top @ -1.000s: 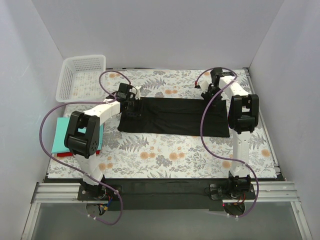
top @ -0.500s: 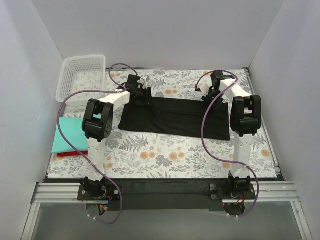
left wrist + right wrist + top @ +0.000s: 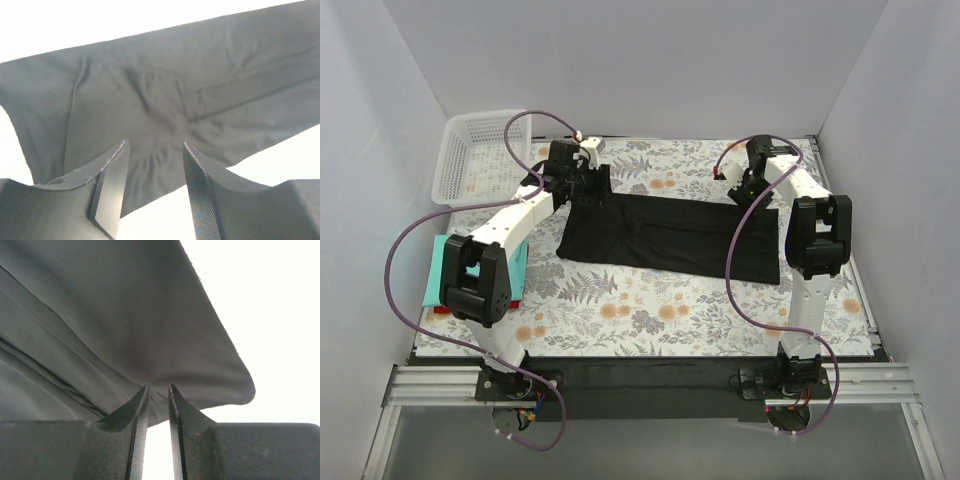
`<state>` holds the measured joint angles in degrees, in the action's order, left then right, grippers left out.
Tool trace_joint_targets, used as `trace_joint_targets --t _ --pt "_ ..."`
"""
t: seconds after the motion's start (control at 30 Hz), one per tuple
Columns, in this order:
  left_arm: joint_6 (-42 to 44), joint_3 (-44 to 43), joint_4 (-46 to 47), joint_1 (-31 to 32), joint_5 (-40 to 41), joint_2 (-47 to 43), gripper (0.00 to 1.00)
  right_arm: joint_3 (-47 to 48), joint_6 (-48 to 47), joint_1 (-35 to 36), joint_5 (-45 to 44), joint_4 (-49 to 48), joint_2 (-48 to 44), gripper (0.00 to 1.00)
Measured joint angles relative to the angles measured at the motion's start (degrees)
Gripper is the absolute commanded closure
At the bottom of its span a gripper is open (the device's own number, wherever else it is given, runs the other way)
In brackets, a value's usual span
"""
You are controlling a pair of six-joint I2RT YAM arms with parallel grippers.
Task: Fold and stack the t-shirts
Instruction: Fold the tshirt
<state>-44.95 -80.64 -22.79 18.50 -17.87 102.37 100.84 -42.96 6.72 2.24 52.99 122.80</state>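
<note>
Two shirts are sitting finished at the near left of the desk (image 3: 650, 320): a teal t-shirt (image 3: 438, 268) folded flat on a red t-shirt (image 3: 448, 309), of which only a thin edge is showing. One black t-shirt (image 3: 670, 232) is lying mid-desk as a long band running left to right. It's looking folded lengthwise already, so I'm reading this as partway through shirt three, with cross folds and stacking on the teal pile remaining.

Both arms are reaching to the band's far edge. Left fingers (image 3: 111, 172) are standing apart over the far left corner, with cloth puckering beyond the gap but nothing clamped that I can see. Right fingers (image 3: 136, 412) are nearly closed and the hem is lying beyond the slit, so they're not pinched on it.

A white basket (image 3: 485, 150) is sitting at the far left corner, contents hard to make out. Both wrist views are blowing out to white around the cloth, so no desk is showing there. Layer count in the band: can't tell.
</note>
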Motion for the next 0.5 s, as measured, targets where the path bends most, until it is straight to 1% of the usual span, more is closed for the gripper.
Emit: trace_joint_targets --t 0.07,0.13,0.27,0.37,0.5 --pt "0.35 1.36 -1.31 0.00 0.76 -2.16 0.56 0.00 -1.11 -0.09 -1.53 0.00 -0.72 0.75" --pt "0.37 3.19 -2.82 0.00 1.05 -2.34 0.57 -0.11 -2.19 -0.33 -3.17 -0.02 -0.83 0.75" --pt "0.42 7.28 -6.47 0.02 1.97 0.33 0.60 -1.77 -4.00 -1.01 -6.36 0.00 -0.81 0.77" --pt "0.61 9.79 -8.33 0.02 3.19 3.21 0.60 -4.00 -4.70 -1.22 -7.78 -0.04 -0.79 0.79" --pt "1.25 10.51 -9.29 0.00 4.94 5.05 0.60 -7.93 -5.35 -1.40 -8.66 -0.35 -0.68 0.81"
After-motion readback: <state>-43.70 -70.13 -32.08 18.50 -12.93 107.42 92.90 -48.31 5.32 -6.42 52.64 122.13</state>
